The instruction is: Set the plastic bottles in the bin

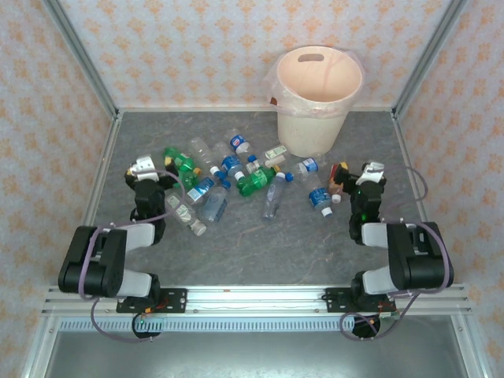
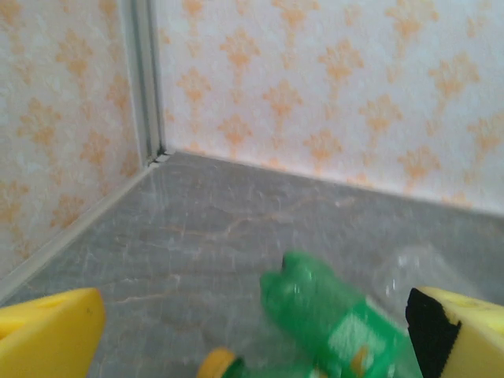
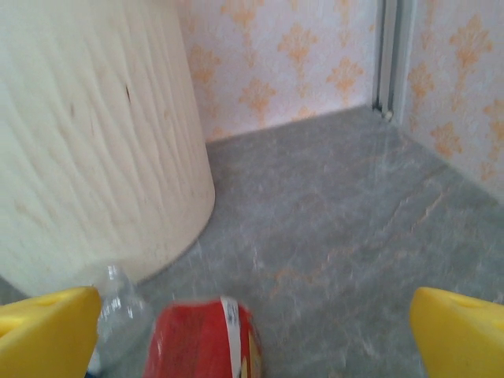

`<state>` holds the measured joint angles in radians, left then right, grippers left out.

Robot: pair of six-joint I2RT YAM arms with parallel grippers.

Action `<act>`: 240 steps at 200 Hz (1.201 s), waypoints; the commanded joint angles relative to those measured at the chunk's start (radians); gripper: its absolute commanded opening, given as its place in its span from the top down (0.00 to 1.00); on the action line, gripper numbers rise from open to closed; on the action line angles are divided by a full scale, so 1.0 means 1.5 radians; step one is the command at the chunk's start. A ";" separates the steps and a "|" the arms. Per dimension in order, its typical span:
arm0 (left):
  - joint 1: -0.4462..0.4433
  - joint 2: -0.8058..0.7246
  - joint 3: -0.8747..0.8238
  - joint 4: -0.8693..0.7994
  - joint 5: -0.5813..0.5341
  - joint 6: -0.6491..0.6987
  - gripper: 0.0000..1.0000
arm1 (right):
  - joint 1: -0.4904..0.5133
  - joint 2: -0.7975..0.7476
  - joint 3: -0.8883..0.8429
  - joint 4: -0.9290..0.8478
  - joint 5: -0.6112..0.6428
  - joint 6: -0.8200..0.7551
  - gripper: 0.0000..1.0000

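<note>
From above, my left hand (image 1: pixel 146 167) sits with its fingers spread wide, holding nothing. The plastic bottles (image 1: pixel 213 203) lie scattered on the desk (image 1: pixel 260 252) to its right, with a green bottle (image 1: pixel 179 163) nearest it. My right hand (image 1: pixel 370 172) is just as wide and empty. A red-wrapped item (image 1: pixel 340 178) lies just to its left, and the bin (image 1: pixel 315 126) stands upright ahead and to its left, with a clear bottle at its base. Through my left wrist, the yellow fingers (image 2: pixel 47 335) of my left hand (image 2: pixel 252 339) stand far apart at the frame's edges. The green bottle (image 2: pixel 331 315) lies on the desk between them, nearer the right finger, and a second green bottle's yellow cap (image 2: pixel 216 364) is low in the frame. A blurred clear bottle (image 2: pixel 417 272) lies just beyond. Through my right wrist, my right hand (image 3: pixel 252 339) gapes wide. The red-wrapped item (image 3: pixel 201 339) lies between its fingers, toward the left one. The bin's wall (image 3: pixel 94 157) rises ahead on the left.
</note>
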<state>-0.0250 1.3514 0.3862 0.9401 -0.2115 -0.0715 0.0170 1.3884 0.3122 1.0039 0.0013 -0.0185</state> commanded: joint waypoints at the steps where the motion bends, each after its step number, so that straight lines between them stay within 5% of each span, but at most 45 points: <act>1: 0.006 -0.046 0.142 -0.299 -0.085 -0.095 0.00 | 0.003 -0.061 0.039 -0.105 0.065 0.054 0.00; 24: 0.006 -0.041 0.279 -0.527 -0.077 -0.144 0.00 | 0.002 -0.109 0.084 -0.212 0.079 0.138 0.00; 49: 0.008 -0.032 0.358 -0.644 -0.022 -0.212 0.00 | -0.004 -0.134 0.173 -0.395 0.118 0.276 0.00; 84: 0.007 -0.073 0.356 -0.650 0.101 -0.258 0.00 | -0.025 -0.125 0.251 -0.518 0.043 0.337 0.00; 150: -0.039 -0.081 0.371 -0.733 0.180 -0.294 0.01 | -0.020 -0.040 0.356 -0.702 -0.084 0.299 0.02; 240: -0.200 -0.020 0.456 -0.793 0.111 -0.332 0.01 | 0.010 0.051 0.376 -0.761 -0.113 0.273 0.15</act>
<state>-0.2714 1.3144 1.0096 -0.2077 -0.0193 -0.5488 0.0265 1.4216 0.8326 -0.0814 -0.1604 0.4110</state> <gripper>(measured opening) 0.992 0.871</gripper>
